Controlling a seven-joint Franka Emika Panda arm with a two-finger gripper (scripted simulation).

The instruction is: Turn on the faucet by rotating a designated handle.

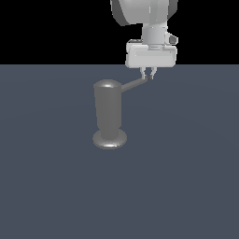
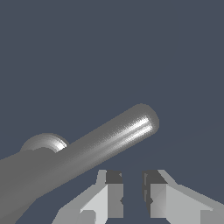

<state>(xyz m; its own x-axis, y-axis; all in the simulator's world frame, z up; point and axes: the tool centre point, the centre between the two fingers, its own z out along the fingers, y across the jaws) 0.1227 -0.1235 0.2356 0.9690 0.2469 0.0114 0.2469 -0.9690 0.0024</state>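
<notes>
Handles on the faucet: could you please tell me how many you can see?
1. The handle sticks out from the upper part of the faucet toward the exterior view's right, its tip at the gripper. Another behind the body could be hidden.

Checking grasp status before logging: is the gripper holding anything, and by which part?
Nothing is held. The gripper sits by the handle tip, but in the wrist view the rod lies outside the gap between the fingers.
</notes>
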